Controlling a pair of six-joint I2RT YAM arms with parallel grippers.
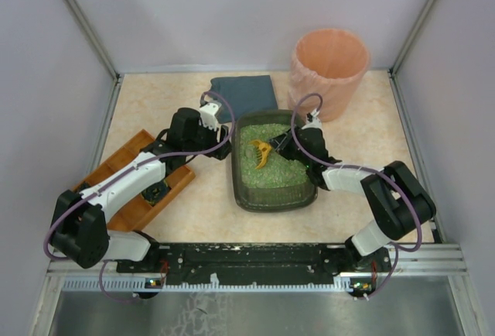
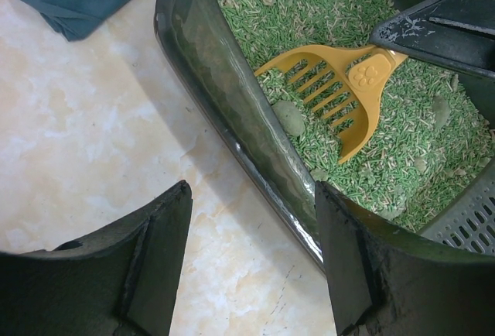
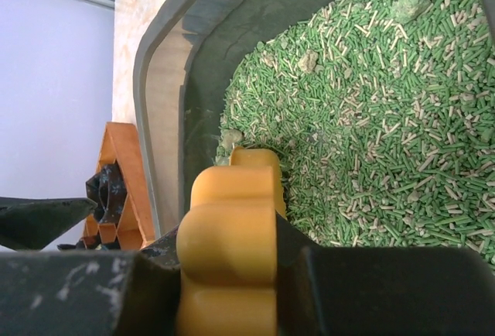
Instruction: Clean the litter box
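The litter box (image 1: 241, 189) is a dark grey-green tray in the middle of the table, filled with green litter (image 1: 282, 172). A yellow slotted scoop (image 1: 260, 152) rests with its head in the litter, tines beside a pale clump (image 2: 290, 117). My right gripper (image 1: 288, 141) is shut on the scoop's handle (image 3: 232, 220), reaching in from the box's right side. My left gripper (image 1: 226, 133) is open at the box's left rim (image 2: 232, 104). One finger (image 2: 158, 255) is over the table and the other (image 2: 360, 270) over the rim, neither pressing it.
An orange-brown wooden tray (image 1: 135, 210) lies at the left under my left arm. A folded blue-grey cloth (image 1: 244, 92) sits behind the box. The tall peach bin (image 1: 329, 69) stands at the back right. A grey slotted panel (image 2: 464, 224) shows at the box's near end.
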